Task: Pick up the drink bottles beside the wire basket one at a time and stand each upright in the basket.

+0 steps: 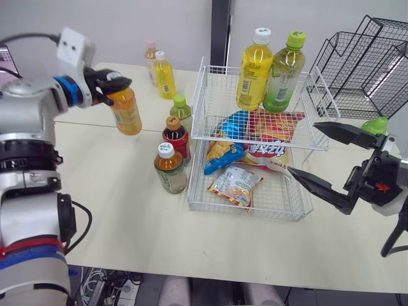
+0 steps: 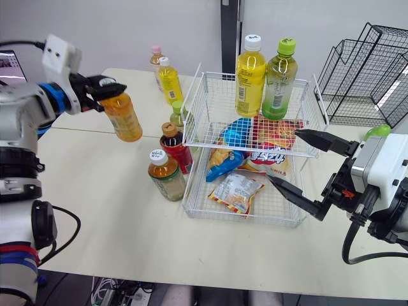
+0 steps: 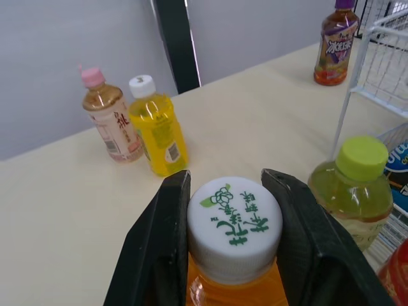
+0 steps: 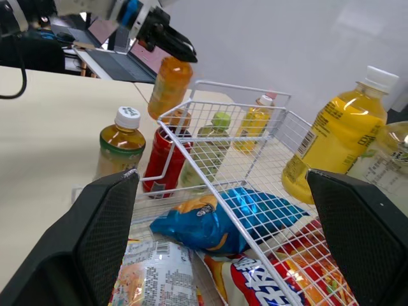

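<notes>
Left hand clamped on the white cap of a clear plastic bottle of orange drink, held upright above the beige tabletop left of the white wire basket, presumably for upright set-down; right hand fingers apart beside the basket.

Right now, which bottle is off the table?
The orange bottle with the white cap. The left gripper grips it by the cap, in the air left of the wire basket. The others stand on the table or in the basket.
</notes>
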Motion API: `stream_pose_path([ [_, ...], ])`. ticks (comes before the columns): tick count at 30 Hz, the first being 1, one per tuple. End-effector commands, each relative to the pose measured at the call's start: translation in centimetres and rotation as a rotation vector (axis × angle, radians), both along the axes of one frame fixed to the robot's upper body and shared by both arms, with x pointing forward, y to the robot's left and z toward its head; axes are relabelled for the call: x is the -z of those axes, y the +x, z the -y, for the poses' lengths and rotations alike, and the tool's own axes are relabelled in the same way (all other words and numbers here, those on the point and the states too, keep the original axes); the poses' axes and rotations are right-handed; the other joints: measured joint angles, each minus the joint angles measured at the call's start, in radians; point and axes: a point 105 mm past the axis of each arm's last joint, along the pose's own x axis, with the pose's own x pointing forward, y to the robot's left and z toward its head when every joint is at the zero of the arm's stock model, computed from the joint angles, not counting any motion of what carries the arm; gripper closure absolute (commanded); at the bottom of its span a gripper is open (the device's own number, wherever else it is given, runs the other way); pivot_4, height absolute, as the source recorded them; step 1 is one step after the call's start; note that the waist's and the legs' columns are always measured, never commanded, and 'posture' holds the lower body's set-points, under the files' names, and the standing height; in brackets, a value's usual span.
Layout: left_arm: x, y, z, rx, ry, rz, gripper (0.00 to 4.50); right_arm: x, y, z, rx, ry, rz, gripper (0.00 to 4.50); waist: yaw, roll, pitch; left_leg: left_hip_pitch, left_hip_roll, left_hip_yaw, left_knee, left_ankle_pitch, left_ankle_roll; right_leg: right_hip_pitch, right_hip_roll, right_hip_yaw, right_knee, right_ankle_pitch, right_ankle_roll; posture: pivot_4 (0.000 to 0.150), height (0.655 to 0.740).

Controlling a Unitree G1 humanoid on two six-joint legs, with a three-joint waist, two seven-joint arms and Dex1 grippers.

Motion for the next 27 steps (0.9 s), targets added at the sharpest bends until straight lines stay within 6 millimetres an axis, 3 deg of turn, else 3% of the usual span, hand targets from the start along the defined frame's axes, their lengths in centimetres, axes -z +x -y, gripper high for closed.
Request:
stream_pose_path([
  [1,-5.2,-1.0,0.9,0.047,0.03,0.143,3.14,-0.8,0.0,0.5,0.031,0.007,0.045,0.0,0.0,0.0,0.0,0.0,0.0,0.0,0.0,0.0,0.0,0.0,0.0,0.0,0.0,0.0,0.0,0.15,0.7268],
  [8,-12.7,-2.6,4.2,0.188,-0.025,0.252,3.14,-0.9,-0.2,0.6,0.051,0.012,0.046,0.0,-0.005,0.0,0.0,-0.004,0.0,-0.001,0.0,0.0,0.0,-0.003,0.001,-0.001,0.0,0.0,0.0,0.15,0.7268],
  [13,-15.7,-3.8,7.7,0.345,-0.058,0.253,3.14,-0.3,-0.4,0.5,0.049,0.012,0.018,0.0,-0.006,0.0,0.001,-0.007,-0.001,-0.004,0.0,0.0,0.0,-0.004,0.001,-0.004,-0.001,0.0,0.0,0.15,0.7268],
  [17,-16.9,-4.4,10.7,0.451,-0.078,0.248,3.14,0.0,-0.6,0.3,0.055,0.013,0.011,0.0,-0.007,0.0,0.001,-0.007,0.0,-0.005,0.0,0.0,0.0,-0.004,0.001,-0.006,-0.001,-0.001,0.002,0.15,0.7268],
  [23,-16.6,-4.1,14.7,0.561,-0.069,0.223,3.14,0.2,-0.9,0.3,0.071,0.027,0.007,0.0,-0.009,0.0,0.001,-0.008,0.0,-0.006,0.0,0.0,0.0,-0.004,0.001,-0.007,-0.001,-0.001,0.002,0.15,0.7268],
  [27,-16.5,-4.0,16.2,0.593,-0.076,0.222,3.14,0.3,-1.1,0.3,0.081,0.032,0.008,0.0,-0.01,0.0,0.001,-0.009,-0.001,-0.006,0.0,0.0,0.0,-0.005,0.001,-0.007,-0.001,-0.001,0.001,0.15,0.7268],
])
